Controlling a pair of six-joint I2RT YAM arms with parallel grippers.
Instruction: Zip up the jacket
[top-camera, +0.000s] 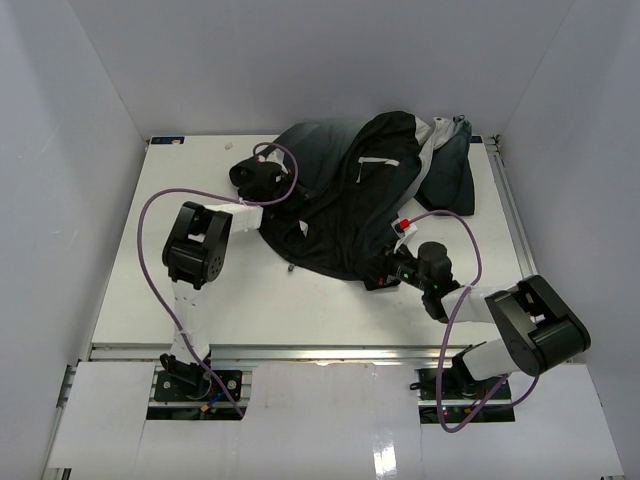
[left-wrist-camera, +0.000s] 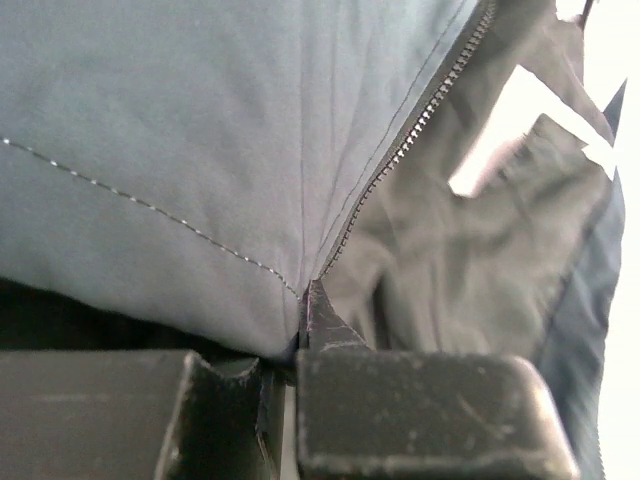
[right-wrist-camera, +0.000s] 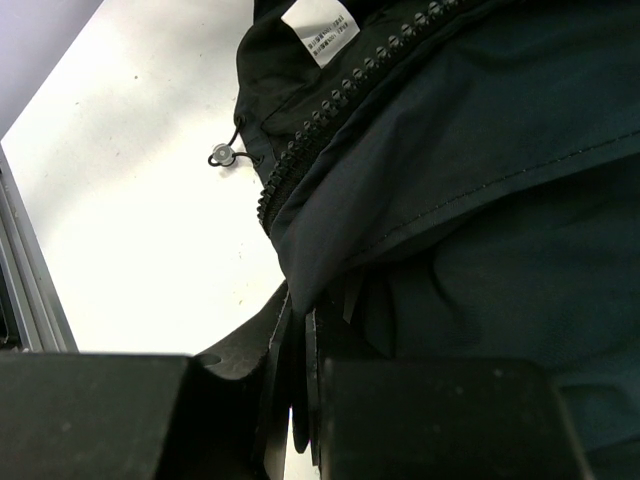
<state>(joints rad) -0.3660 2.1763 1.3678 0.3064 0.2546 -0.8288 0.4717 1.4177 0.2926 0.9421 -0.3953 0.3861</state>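
Note:
The dark charcoal jacket (top-camera: 350, 200) lies crumpled at the back middle of the table, with a grey inner panel at its far right. My left gripper (top-camera: 268, 185) is shut on the jacket's left side. In the left wrist view its jaws pinch a fold of grey-blue fabric (left-wrist-camera: 200, 170) right by the zipper teeth (left-wrist-camera: 420, 120). My right gripper (top-camera: 385, 272) is shut on the jacket's near hem. In the right wrist view the black fabric (right-wrist-camera: 480, 200) hangs from its closed jaws, with zipper teeth (right-wrist-camera: 330, 110) and a white label (right-wrist-camera: 320, 30) above.
A small drawcord toggle (right-wrist-camera: 222, 155) lies on the white table (top-camera: 200, 290) beside the hem. White walls surround the table. A metal rail (top-camera: 510, 210) runs along the right edge. Purple cables loop over both arms.

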